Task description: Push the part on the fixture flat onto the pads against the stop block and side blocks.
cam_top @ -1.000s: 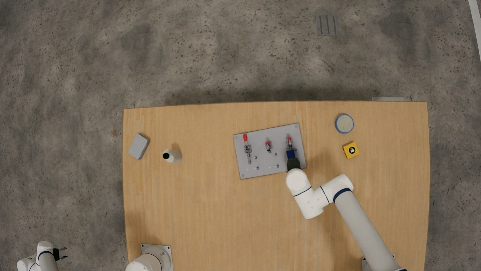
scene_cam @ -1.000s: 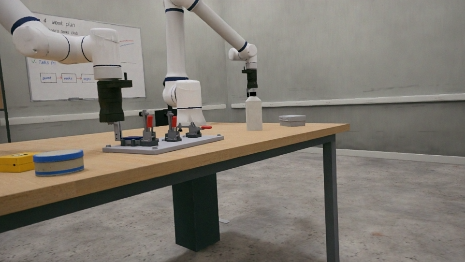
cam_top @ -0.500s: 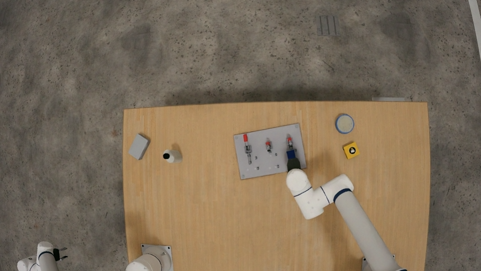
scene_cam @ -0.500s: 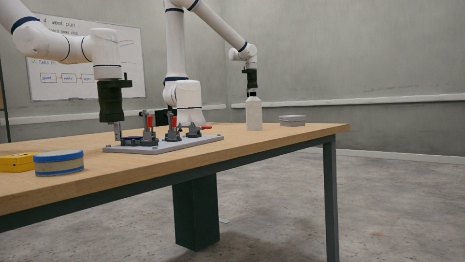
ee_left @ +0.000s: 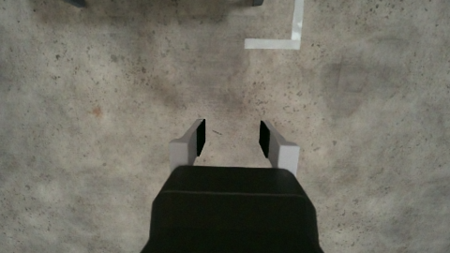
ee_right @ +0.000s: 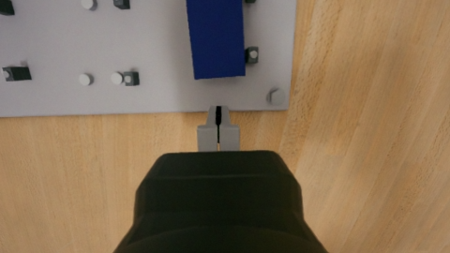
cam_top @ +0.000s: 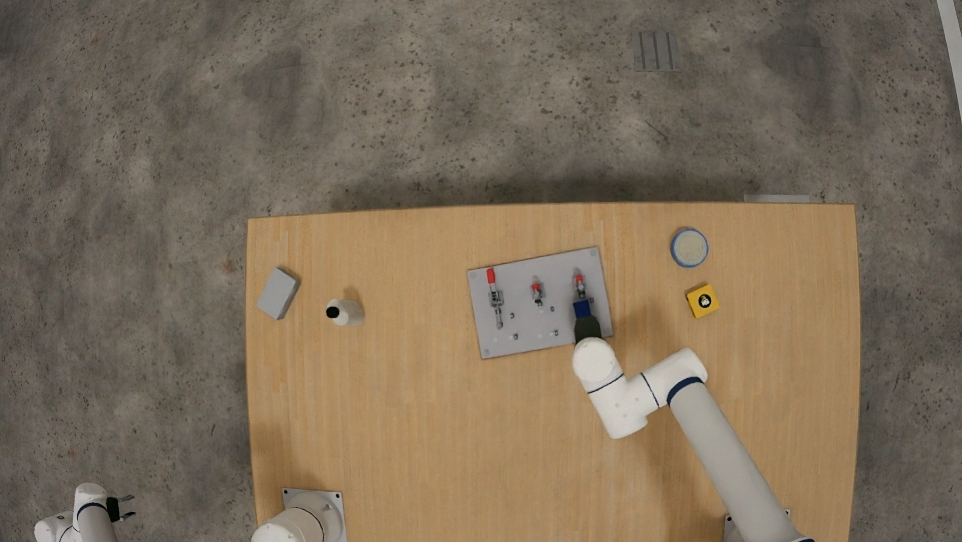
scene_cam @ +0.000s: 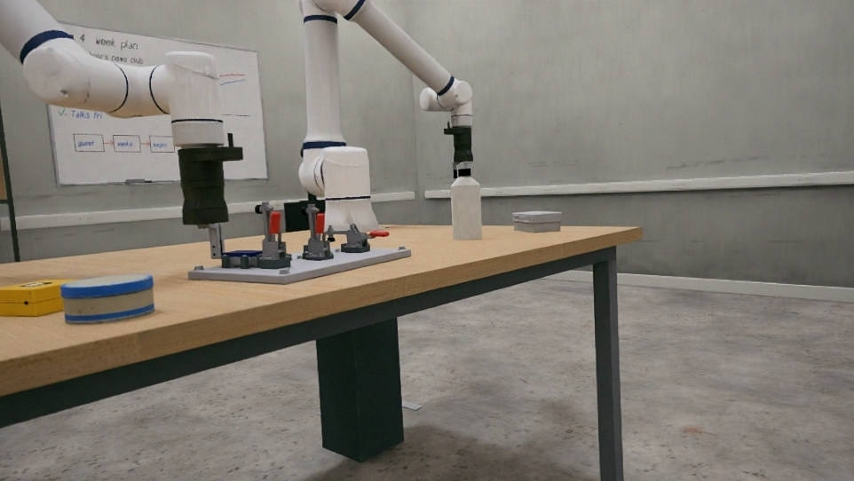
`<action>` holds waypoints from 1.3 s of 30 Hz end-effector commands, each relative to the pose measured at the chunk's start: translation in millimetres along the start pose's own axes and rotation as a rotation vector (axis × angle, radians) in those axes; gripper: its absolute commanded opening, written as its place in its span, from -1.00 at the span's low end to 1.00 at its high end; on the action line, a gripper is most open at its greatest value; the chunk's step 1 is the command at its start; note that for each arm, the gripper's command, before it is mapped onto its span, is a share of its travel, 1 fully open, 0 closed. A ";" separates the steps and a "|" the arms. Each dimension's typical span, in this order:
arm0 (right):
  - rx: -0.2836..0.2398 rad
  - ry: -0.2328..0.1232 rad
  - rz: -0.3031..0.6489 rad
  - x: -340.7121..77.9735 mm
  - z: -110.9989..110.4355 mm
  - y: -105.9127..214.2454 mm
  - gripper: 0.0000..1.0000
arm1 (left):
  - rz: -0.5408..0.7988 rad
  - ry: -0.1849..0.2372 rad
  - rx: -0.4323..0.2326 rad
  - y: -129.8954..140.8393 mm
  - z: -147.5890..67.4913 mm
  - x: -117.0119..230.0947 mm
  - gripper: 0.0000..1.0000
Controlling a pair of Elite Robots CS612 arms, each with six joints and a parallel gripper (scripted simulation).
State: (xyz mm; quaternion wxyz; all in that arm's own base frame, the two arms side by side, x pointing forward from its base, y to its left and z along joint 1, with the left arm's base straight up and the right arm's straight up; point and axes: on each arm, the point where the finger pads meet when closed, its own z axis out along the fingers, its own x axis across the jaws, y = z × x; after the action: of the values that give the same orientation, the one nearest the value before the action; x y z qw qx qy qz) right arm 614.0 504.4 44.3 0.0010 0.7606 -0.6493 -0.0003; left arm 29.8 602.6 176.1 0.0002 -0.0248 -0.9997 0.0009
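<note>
Rt wrist cam: blue part point(cam_top: 580, 309) point(scene_cam: 242, 254) point(ee_right: 217, 39) just ahead of R gripper point(cam_top: 584, 320) point(scene_cam: 216, 256) point(ee_right: 218, 109), fingers tog.

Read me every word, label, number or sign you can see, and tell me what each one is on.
Whiteboard:
"4 week plan"
"hours news club", start hidden
"Talks fri", after a tick
"guest", first box
Second and third boxes: too blurred to read surely

Yellow box: dark emblem, unreadable.
</note>
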 end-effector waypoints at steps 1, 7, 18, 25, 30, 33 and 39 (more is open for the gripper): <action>0.002 -0.001 0.000 -0.3 -1.1 -0.9 -1.00 | 0.000 0.000 -0.002 0.7 -0.9 -0.2 1.00; 0.002 -0.001 0.000 -0.4 -0.1 -1.1 -1.00 | 0.000 0.000 -0.002 0.7 -0.9 -0.2 1.00; 0.002 -0.001 0.000 -0.6 1.9 -1.5 -1.00 | 0.000 0.000 -0.002 0.7 -0.9 -0.2 1.00; 0.002 -0.001 0.000 -0.6 2.5 -1.6 -1.00 | 0.000 0.000 -0.002 0.7 -0.9 -0.2 1.00; 0.002 -0.001 0.000 -0.6 2.5 -1.6 -1.00 | 0.000 0.000 -0.002 0.7 -0.9 -0.2 1.00; 0.002 -0.001 0.000 -0.6 2.5 -1.6 -1.00 | 0.000 0.000 -0.002 0.7 -0.9 -0.2 1.00; 0.002 -0.001 0.000 -0.6 2.6 -1.6 -1.00 | 0.000 0.000 -0.002 0.7 -0.9 -0.2 1.00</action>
State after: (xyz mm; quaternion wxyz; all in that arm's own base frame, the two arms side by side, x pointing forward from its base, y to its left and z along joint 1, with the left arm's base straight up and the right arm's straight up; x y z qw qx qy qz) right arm 614.8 504.9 40.7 0.0009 0.7606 -0.6493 -0.0003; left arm 29.8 602.6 176.1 0.0002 -0.0248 -0.9997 0.0009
